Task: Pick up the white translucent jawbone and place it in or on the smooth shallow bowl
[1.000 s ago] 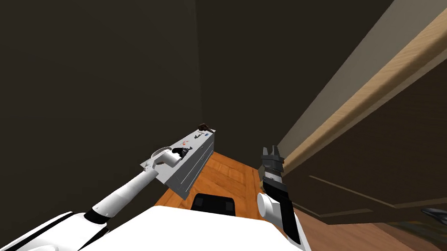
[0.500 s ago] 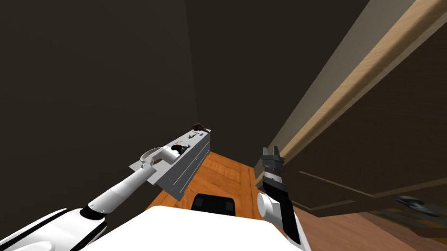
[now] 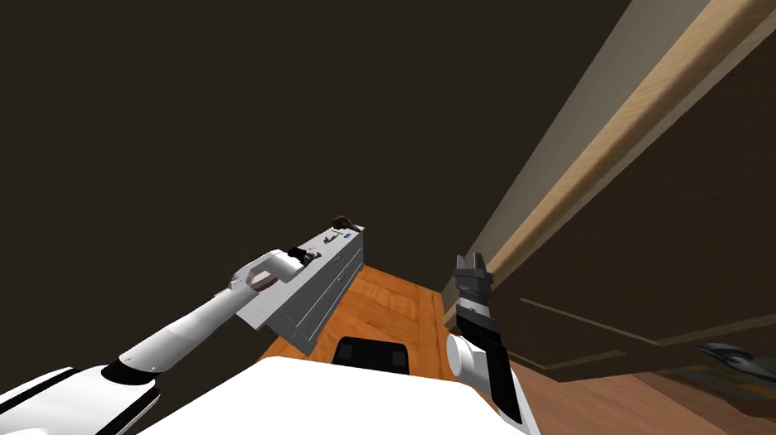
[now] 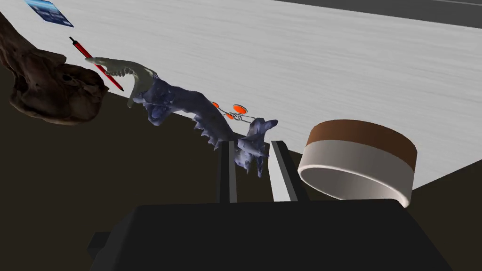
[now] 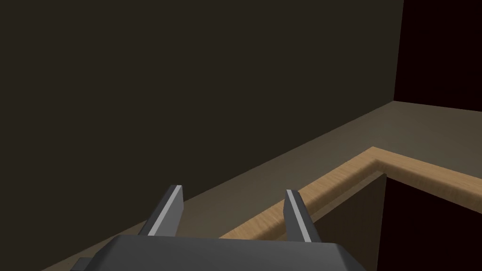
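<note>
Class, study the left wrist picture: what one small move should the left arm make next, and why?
Probably carry the left gripper sideways over the bowl: its fingers are shut on one end of the jawbone, while the bowl stands apart beside them on the grey table.

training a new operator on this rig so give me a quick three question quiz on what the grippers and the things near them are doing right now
1. Fill in the gap: the bowl beside the left gripper is white with a ___ band.
2. Choose one: the left gripper is shut on A) the bowl, B) the jawbone, C) a spoon.
3. True or false: the right gripper has its fingers shut.

Key: 1 brown; 2 B; 3 false, its fingers stand apart with nothing between them.
</note>
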### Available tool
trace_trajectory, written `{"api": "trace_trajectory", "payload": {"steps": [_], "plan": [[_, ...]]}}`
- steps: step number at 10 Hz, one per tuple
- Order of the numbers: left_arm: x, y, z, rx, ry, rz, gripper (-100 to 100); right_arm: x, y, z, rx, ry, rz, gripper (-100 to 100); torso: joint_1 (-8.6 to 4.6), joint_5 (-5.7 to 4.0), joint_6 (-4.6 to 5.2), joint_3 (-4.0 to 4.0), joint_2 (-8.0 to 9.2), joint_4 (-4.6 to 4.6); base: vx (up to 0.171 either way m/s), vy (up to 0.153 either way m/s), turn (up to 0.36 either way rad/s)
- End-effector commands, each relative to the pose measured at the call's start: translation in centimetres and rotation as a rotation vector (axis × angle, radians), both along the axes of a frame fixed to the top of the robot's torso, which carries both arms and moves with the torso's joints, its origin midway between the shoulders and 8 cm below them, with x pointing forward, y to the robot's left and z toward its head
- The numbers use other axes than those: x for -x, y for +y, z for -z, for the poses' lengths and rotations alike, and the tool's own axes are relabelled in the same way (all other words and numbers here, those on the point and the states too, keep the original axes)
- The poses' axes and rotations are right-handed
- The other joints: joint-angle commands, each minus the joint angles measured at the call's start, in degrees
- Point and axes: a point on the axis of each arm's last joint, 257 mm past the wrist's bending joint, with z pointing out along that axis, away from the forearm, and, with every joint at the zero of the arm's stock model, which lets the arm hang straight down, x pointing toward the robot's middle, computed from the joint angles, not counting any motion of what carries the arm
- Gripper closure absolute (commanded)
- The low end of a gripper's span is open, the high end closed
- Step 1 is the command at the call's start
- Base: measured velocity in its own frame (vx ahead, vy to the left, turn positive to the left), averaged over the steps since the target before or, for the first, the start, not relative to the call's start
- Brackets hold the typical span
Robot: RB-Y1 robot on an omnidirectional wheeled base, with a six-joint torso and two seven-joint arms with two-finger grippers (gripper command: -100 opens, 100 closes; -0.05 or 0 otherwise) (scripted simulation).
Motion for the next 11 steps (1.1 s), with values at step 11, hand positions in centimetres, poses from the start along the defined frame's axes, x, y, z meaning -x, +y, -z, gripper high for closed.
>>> {"api": "trace_trajectory", "payload": {"steps": [11], "plan": [[10.1, 13.2, -0.1, -0.005, 0.243, -0.289, 100, 0.0, 0.0, 0.0, 0.0, 0.0, 0.0, 0, 0.36, 0.08, -0.15, -0.1, -0.13, -0.08, 0.107, 0.119, 0.064]]}}
